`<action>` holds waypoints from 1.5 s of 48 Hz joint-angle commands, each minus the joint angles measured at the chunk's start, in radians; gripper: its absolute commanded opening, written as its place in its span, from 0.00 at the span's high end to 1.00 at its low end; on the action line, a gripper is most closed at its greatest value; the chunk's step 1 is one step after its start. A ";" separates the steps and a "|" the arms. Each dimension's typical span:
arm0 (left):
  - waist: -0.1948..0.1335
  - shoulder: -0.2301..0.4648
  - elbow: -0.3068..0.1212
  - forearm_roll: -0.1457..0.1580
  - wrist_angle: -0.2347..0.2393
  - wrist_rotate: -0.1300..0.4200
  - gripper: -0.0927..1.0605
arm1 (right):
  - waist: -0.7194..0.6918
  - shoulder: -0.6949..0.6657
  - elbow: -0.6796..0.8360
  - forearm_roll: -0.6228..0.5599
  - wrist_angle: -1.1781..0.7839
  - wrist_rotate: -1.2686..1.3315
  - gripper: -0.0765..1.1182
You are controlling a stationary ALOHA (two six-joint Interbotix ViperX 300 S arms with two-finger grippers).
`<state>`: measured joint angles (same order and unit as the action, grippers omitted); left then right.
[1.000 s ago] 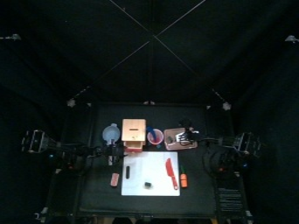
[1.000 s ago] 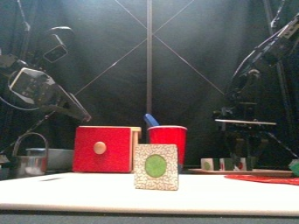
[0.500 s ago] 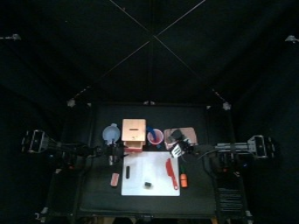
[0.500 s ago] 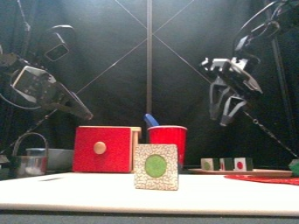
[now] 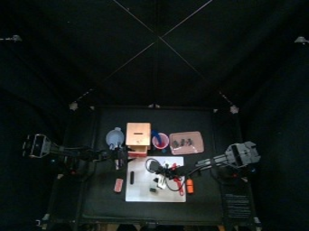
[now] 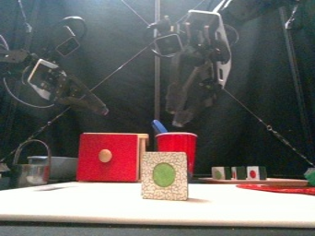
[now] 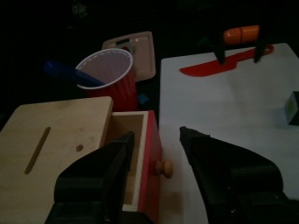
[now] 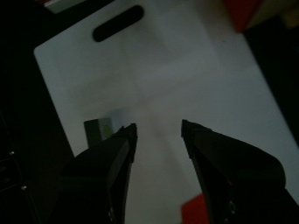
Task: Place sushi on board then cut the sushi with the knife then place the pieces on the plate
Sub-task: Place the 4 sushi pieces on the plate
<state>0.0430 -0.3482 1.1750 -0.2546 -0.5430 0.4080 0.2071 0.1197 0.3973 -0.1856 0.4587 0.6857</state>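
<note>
Over the white board [image 8: 176, 70], the right hand [image 8: 158, 127] hangs released, grasping nothing.
The sushi [image 8: 96, 131] block stands on the board's near part, just beside that hand; the red knife [image 7: 222, 64] lies right of it. The left hand [image 7: 155, 138], also released, hovers at the wooden box [image 7: 52, 140], far left. The red cup [image 7: 103, 66] holds a blue knife [image 7: 65, 72].

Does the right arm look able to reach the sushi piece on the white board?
Probably yes: the right end effector hangs open above the white board, the sushi piece stands just below and beside it, and nothing covers it.
</note>
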 commanded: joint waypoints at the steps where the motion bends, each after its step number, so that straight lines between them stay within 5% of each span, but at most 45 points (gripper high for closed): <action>1: 0.000 0.003 -0.020 -0.008 -0.005 -0.003 0.20 | 0.009 0.034 -0.072 0.107 0.009 -0.086 0.26; 13: 0.000 0.005 -0.018 -0.014 -0.005 -0.002 0.20 | 0.026 0.087 -0.141 0.241 0.064 -0.202 0.26; 39: -0.002 0.021 -0.014 -0.023 -0.005 -0.003 0.20 | 0.020 0.192 -0.181 0.196 0.077 -0.210 0.27; 52: 0.003 0.021 -0.009 -0.023 -0.005 -0.002 0.20 | 0.017 0.186 -0.170 0.186 0.078 -0.187 0.42; 62: 0.003 0.021 -0.003 -0.023 -0.005 -0.002 0.20 | -0.040 0.060 -0.048 0.173 0.117 -0.133 0.43; 72: 0.008 0.021 0.002 -0.025 -0.005 -0.002 0.20 | -0.193 -0.213 0.227 0.109 0.137 0.040 0.43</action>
<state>0.0445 -0.3267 1.1858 -0.2777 -0.5430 0.4050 0.0890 0.0660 0.5108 -0.0445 0.5890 0.6489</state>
